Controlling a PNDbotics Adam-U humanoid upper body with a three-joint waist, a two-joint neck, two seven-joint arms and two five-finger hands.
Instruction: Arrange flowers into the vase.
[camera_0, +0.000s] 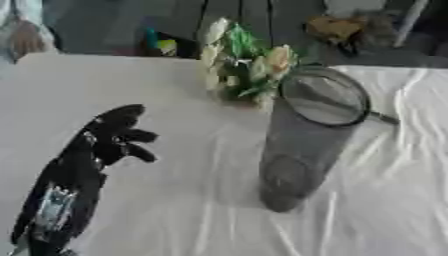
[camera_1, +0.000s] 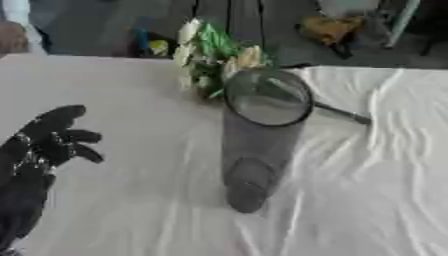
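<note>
Black and idle, the left hand (camera_0: 112, 137) hovers over the table's left half, its fingers relaxed and slightly spread with nothing held, the forearm running back toward the lower left corner; the right hand shows in neither view. From there the scene runs from the white cloth-covered table (camera_0: 175, 210), rumpled on its right side, to the tall grey vase (camera_0: 306, 145), which stands upright near the middle with its wide round mouth open and nothing yet inside. Just behind the rim, at the far edge, lie the flowers (camera_0: 249, 67), a small bunch of pale cream blooms with green leaves, well apart from the hand. A thin dark rod (camera_1: 341, 114) pokes out beside the vase's right rim; what it is I cannot tell. The bunch is probably light and soft, the petals easy to crush, so the stems below the blooms look the safer place to pinch. The vase, narrow and tall, may tip if knocked.
</note>
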